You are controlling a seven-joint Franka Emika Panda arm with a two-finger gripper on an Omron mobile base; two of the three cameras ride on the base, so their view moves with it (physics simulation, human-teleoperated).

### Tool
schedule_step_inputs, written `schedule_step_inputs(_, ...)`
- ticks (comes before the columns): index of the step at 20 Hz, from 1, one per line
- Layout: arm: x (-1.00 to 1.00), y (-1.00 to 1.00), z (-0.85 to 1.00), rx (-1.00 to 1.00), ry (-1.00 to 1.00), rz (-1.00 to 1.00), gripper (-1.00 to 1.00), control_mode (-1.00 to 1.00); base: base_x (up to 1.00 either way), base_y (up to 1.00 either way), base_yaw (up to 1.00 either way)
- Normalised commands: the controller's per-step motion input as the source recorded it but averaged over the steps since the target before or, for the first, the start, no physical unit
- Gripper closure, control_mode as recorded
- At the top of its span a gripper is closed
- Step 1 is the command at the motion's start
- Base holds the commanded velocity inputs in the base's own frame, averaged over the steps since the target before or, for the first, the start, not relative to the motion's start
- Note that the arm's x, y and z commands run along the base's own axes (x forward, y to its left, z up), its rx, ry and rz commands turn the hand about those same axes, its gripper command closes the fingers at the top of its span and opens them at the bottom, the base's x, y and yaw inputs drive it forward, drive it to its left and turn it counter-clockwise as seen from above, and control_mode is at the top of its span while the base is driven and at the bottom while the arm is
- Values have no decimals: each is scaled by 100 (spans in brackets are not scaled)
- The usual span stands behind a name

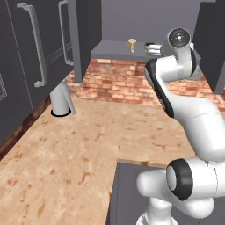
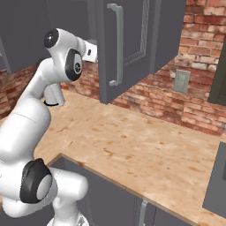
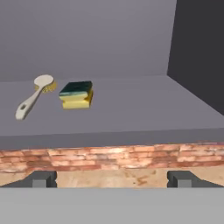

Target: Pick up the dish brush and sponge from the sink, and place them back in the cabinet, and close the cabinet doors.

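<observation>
You see the gripper (image 3: 112, 178), fingers spread wide and empty, facing the cabinet (image 3: 131, 109) shelf, where the dish brush (image 3: 34, 95) lies just left of the sponge (image 3: 76, 94), apparently not touching, doors (image 2: 126, 44) open.

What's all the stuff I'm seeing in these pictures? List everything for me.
Brush: one, cream, lying on the cabinet shelf, left of the sponge.
Sponge: one, dark green over yellow, on the shelf beside the brush, apart from it.
Cabinet: one, dark grey, grey shelf, standing open.
Cabinet doors: several, dark grey with silver bar handles, two swung open either side of the shelf.
Counter: one, beige speckled stone.
Brick wall: red, behind the counter.
Wall socket: one, grey, on the brick.
Arm: one, white with dark joints.
Gripper: one, dark tips, open, empty, in front of the shelf.
</observation>
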Motion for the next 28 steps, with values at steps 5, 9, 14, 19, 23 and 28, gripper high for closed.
schedule_step_inputs(5, -49, 16, 6, 0, 0, 3, -100, -100, 0, 0, 0)
schedule_step_inputs(9, -45, 21, 0, 0, 0, 3, -100, -100, 0, 0, 0)
schedule_step_inputs(14, -32, 23, 1, 0, 0, 3, -100, -100, 0, 0, 0)
schedule_step_inputs(19, -32, 19, 0, 0, 0, 3, -100, -100, 0, 0, 0)
schedule_step_inputs(23, -28, 18, 0, 0, 0, 3, -100, -100, 0, 0, 0)
schedule_step_inputs(28, -23, 14, 0, 0, 0, 2, -100, -100, 0, 0, 0)
